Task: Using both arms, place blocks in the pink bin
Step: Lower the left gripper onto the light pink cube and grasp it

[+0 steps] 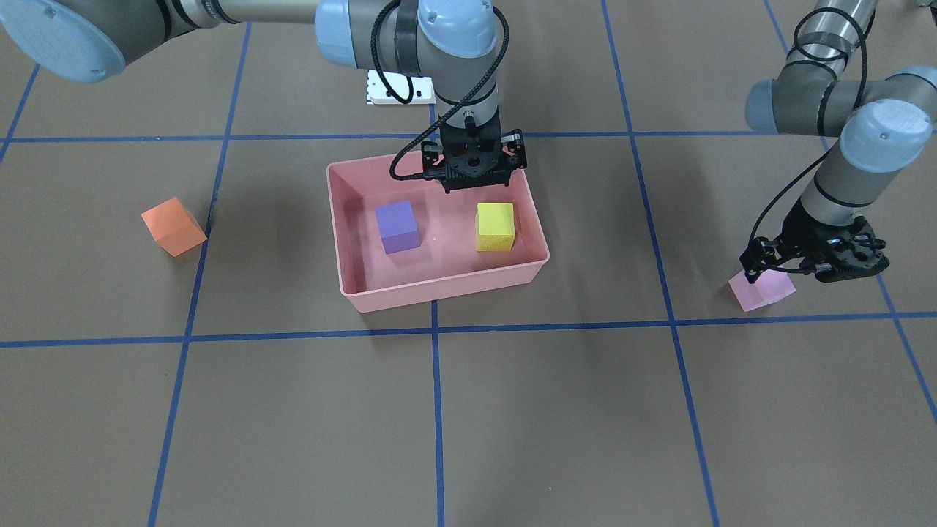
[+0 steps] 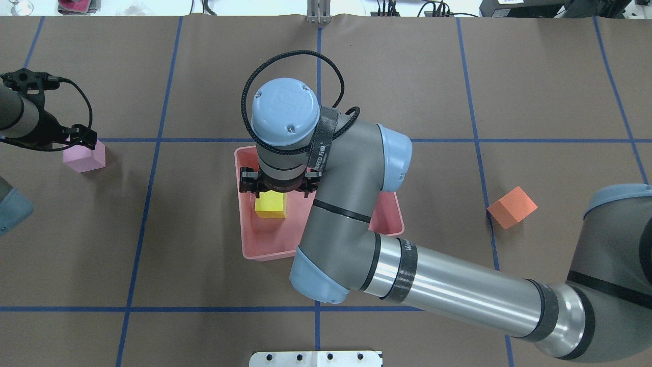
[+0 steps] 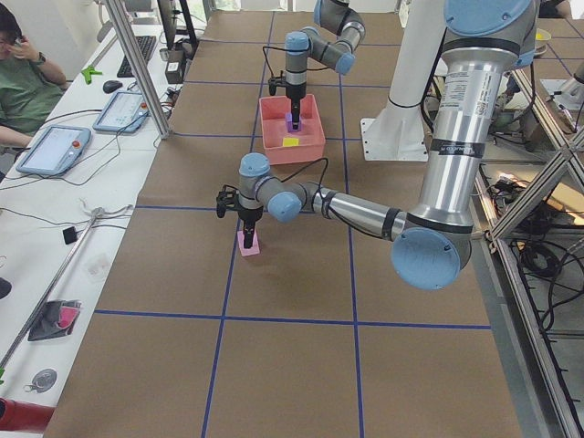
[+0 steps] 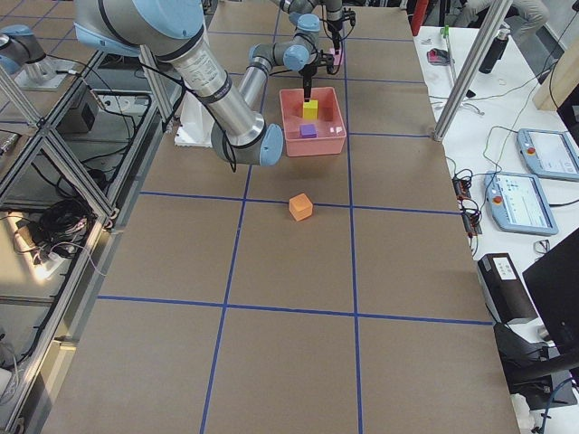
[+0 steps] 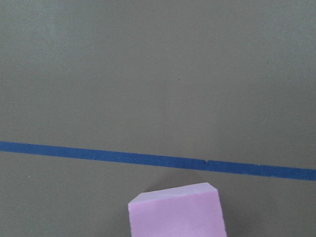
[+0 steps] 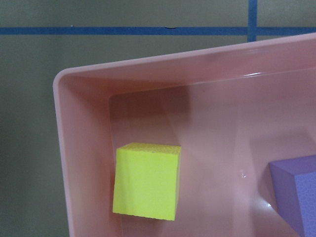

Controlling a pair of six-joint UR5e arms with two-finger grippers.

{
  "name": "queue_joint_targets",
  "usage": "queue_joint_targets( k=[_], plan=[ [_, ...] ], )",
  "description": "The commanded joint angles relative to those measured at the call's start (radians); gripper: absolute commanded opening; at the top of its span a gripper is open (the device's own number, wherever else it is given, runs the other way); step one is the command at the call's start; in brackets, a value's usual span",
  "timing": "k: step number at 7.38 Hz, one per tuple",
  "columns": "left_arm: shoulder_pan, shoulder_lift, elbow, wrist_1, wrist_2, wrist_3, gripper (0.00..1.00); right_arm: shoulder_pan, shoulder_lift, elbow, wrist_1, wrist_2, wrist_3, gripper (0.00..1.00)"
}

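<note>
Blocks: four cubes, two in the bin and two out on the table.
Yellow block (image 1: 495, 227): flat on the bin floor, in the half toward the robot's left, just beside that side wall, loose.
Purple block (image 1: 397, 227): flat on the bin floor, in the half toward the robot's right, apart from the yellow one.
Orange block (image 1: 174, 226): on the table on the robot's right, well apart from the bin, turned at an angle to the tape grid, just beside a blue line, nothing touching it.
Pink block (image 1: 763, 289): on the table on the robot's left, well apart from the bin, near a blue line, right under the left gripper.
Pink bin (image 1: 439, 289): mid-table, sitting across a tape line, slightly skewed to the grid.
Right gripper (image 1: 477, 183): points straight down over the inside of the bin, above the yellow block and clear of it. Fingers look spread and empty.
Left gripper (image 1: 790, 274): low over the pink block, pointing down, its tips at the block's top. The fingers are open, not clamped on the block. The wrist view shows only the block's top and bare table.
Right arm: reaches across from the robot's right and hides part of the bin in the overhead view.
Table (image 1: 512, 410): brown cover with a blue tape grid (image 1: 435, 417).
Person (image 3: 23, 82): seated at the side bench in the left side view, away from the arms.
</note>
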Motion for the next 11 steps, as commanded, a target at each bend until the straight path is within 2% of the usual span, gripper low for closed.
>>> queue_joint_targets(
  k=[1, 2, 4, 6, 7, 8, 9, 10, 11],
  plan=[
    [0.003, -0.003, 0.009, -0.001, 0.002, -0.024, 1.0, 0.004, -0.006, 0.012, 0.001, -0.001, -0.002, 1.0],
    [0.004, -0.006, 0.017, -0.003, 0.002, -0.029, 1.0, 0.004, -0.006, 0.012, 0.001, -0.003, -0.002, 1.0],
    [0.004, -0.029, 0.107, -0.116, 0.002, -0.062, 1.0, 0.006, -0.007, 0.014, -0.001, -0.017, -0.002, 1.0],
    [0.006, -0.042, 0.13, -0.135, 0.0, -0.095, 1.0, 0.009, -0.019, 0.032, -0.002, -0.023, -0.002, 1.0],
    [0.007, -0.042, 0.13, -0.135, 0.0, -0.095, 0.91, 0.036, -0.024, 0.05, -0.013, -0.011, -0.002, 1.0],
    [0.007, -0.04, 0.123, -0.136, 0.0, -0.095, 0.26, 0.052, -0.038, 0.073, -0.03, -0.004, -0.002, 1.0],
    [0.006, -0.033, 0.1, -0.135, 0.0, -0.096, 0.0, 0.072, -0.065, 0.113, -0.034, 0.002, -0.005, 1.0],
    [0.001, -0.023, 0.057, -0.118, -0.003, -0.095, 0.0, 0.09, -0.113, 0.162, -0.035, 0.011, -0.015, 1.0],
    [-0.005, -0.004, -0.001, -0.045, -0.003, -0.083, 0.0, 0.119, -0.169, 0.213, -0.039, 0.023, -0.03, 1.0]
  ],
)
